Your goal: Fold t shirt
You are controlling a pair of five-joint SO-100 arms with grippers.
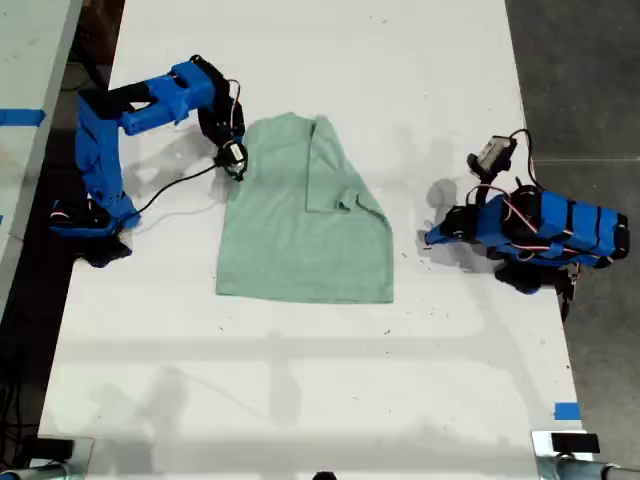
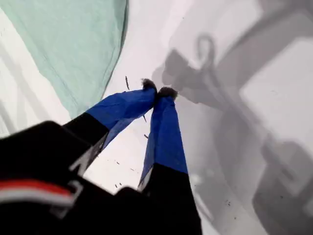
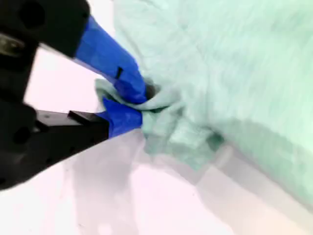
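Observation:
The pale mint-green t shirt (image 1: 300, 230) lies on the white table (image 1: 300, 400), with one side folded over its middle. In the exterior view's left, my second gripper (image 1: 235, 165) sits at the shirt's upper edge. The second wrist view shows this gripper (image 3: 142, 100) shut on a bunched bit of the shirt's cloth (image 3: 166, 122). My first gripper (image 1: 428, 238) rests low on the table to the exterior view's right of the shirt. In the first wrist view its tips (image 2: 159, 90) meet, holding nothing, with the shirt's edge (image 2: 73, 44) a short way off.
A black cable (image 1: 175, 185) runs across the table from the second arm's base (image 1: 90, 225). The table edge and grey floor (image 1: 580, 90) lie at the exterior view's right. A blue tape mark (image 1: 566, 410) sits near the front corner at that right side.

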